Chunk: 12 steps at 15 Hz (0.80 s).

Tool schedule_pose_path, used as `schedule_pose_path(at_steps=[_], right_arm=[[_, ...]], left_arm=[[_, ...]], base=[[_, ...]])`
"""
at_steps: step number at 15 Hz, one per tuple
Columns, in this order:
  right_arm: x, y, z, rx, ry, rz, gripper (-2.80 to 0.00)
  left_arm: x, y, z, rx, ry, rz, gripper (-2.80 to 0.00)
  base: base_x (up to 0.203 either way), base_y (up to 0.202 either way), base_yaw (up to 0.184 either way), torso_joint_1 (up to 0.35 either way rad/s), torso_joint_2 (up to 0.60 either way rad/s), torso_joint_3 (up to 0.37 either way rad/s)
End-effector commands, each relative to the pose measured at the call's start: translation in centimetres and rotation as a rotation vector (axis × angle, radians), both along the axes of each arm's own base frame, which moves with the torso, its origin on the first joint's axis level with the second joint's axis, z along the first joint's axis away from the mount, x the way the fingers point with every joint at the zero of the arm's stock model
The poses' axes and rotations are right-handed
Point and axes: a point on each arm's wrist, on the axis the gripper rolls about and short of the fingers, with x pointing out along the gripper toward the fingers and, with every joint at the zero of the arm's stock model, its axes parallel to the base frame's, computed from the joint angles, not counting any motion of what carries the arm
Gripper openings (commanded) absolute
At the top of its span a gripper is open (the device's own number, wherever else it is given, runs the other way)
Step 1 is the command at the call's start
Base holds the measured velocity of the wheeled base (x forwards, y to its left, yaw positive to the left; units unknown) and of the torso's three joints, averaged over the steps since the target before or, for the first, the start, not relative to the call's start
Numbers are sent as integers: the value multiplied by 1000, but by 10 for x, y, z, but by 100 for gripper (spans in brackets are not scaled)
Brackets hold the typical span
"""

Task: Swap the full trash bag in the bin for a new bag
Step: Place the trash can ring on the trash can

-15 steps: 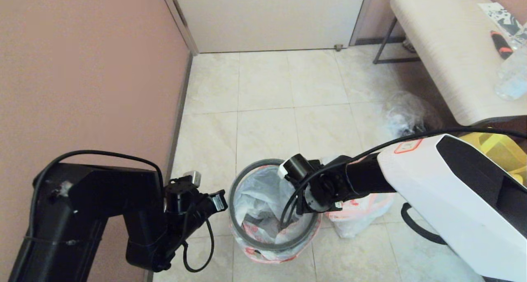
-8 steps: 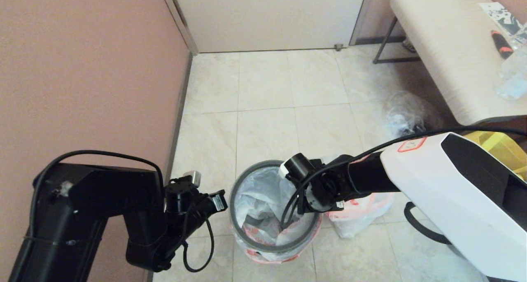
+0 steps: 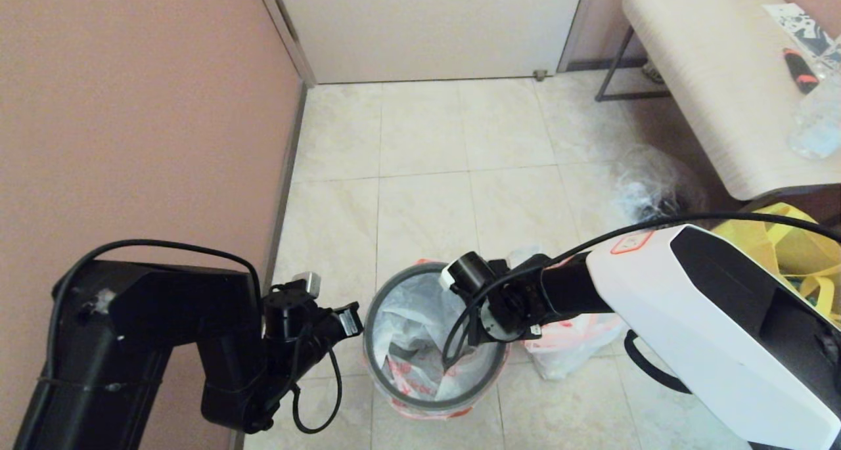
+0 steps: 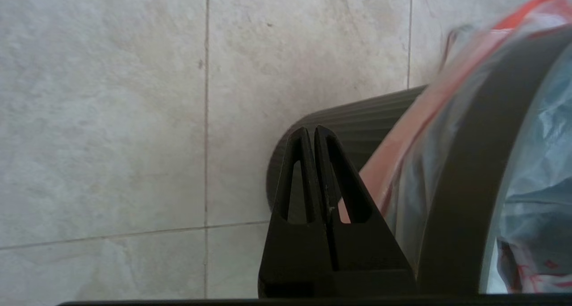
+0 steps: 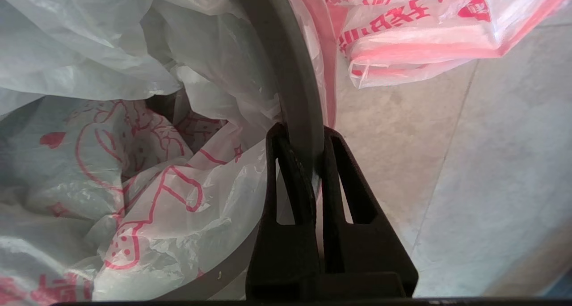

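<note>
the bin (image 3: 394, 397) stands on the tiled floor (image 3: 420, 194) near the pink wall (image 3: 131, 108), with open tiles between it and the closed white door (image 3: 427, 23). its ribbed dark wall (image 4: 357, 118) shows in the left wrist view. the thin grey ring (image 3: 369, 305) sits on the rim, and the new bag (image 3: 410, 318) lines the inside, thin and crinkled, with red print and its orange-red hem folded down outside the ring.

the right gripper (image 5: 306, 138) is at the ring's right side, its two black fingers pinched onto the grey ring, one inside and one outside, with bag film beside them. the left gripper (image 4: 311, 134) hangs just beside the bin's left wall, fingers pressed together on nothing, not touching the bin as far as the views show.

the full trash bag (image 3: 571, 345) lies on the floor just right of the bin, partly under the right arm; its folded, red-printed top (image 5: 415, 29) lies close to the ring. further right are a clear bag (image 3: 647, 184) and a yellow tote (image 3: 788, 240), below a pale padded bench (image 3: 709, 82) on a dark metal frame. the floor is glossy beige tile with thin grout lines.
</note>
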Motion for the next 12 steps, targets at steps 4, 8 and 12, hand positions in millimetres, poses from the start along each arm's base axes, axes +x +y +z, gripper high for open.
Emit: schedule_pose_path(at_steps=[4, 8, 12], right_arm=[[0, 0, -4, -7, 7, -3, -280], [-2, 0, 7, 7, -9, 1, 0], [-16, -9, 41, 39, -32, 8, 0]], left_arm=[[0, 0, 0, -3, -4, 0, -280], [0, 0, 0, -2, -4, 0, -280], [-3, 2, 4, -9, -2, -6, -280]], base=[[0, 0, 0, 0, 0, 0], [0, 0, 0, 0, 0, 0], [0, 0, 0, 0, 0, 0]])
